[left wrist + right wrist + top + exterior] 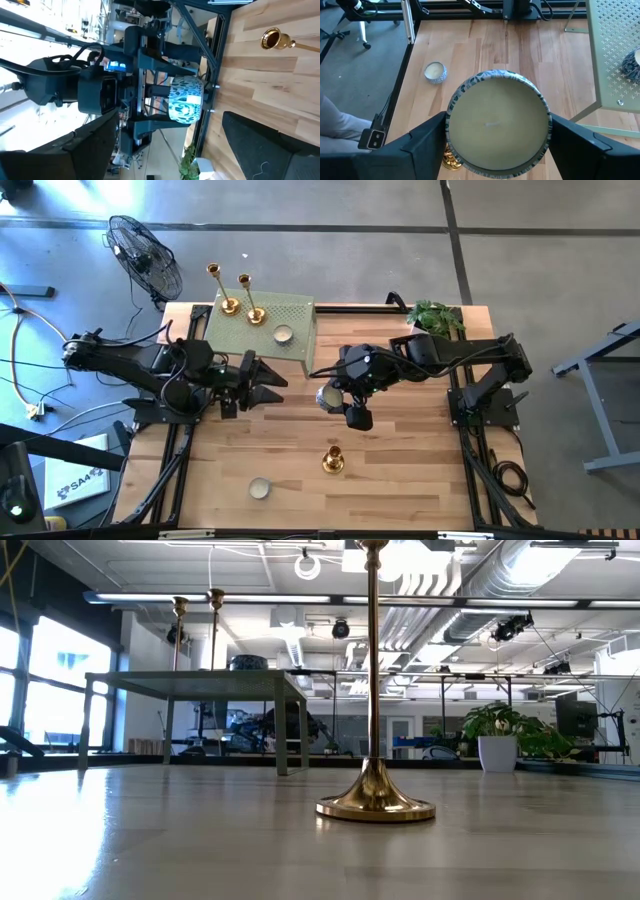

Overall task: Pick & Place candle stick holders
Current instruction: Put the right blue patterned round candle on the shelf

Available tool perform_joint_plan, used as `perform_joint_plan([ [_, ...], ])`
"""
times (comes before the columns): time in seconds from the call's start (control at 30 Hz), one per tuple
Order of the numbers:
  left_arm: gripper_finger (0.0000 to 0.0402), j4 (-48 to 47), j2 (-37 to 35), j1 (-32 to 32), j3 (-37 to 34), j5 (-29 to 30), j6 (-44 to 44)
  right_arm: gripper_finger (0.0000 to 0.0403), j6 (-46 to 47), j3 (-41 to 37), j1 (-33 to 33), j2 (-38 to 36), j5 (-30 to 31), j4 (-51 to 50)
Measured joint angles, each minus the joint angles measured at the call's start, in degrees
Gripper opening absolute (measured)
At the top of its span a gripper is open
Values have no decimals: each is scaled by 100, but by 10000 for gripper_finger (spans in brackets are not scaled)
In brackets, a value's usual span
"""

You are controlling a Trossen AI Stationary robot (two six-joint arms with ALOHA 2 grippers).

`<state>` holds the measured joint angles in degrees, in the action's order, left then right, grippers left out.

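1. Fingers of the right gripper stood apart on either side of a round candle in a blue-and-white patterned jar and pressed against its wall, so the jar was held clear above the wooden table.
2. From overhead, that right gripper hung over the middle of the table, with the jar at its left end.
3. Fingers of the left gripper were spread in a wide V with nothing between them; this gripper waited over the left part of the table, just near of the shelf.
4. One shiny gold-brass candlestick holder with a round domed base and thin stem stood upright on the bare wood, near of the held jar and a little toward the right; at table height its base sat flat on the boards.
5. Two more tall gold-brass candlestick holders stood upright side by side on the far-left part of a pale green perforated metal shelf at the far edge of the table.
6. A small round white candle tin lay on the same shelf, to the right of those two holders.
7. Another small round tin candle lay on the table near the front edge, left of the lone holder.
8. A green potted plant stood at the far right corner.
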<state>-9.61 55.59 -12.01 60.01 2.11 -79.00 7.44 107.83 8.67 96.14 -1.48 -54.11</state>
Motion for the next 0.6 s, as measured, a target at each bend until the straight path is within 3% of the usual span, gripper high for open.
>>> perform_joint_plan([
  [0.6,351,-117,2,0,2,0,9,291,0,0,0,0,-44,-2],
])
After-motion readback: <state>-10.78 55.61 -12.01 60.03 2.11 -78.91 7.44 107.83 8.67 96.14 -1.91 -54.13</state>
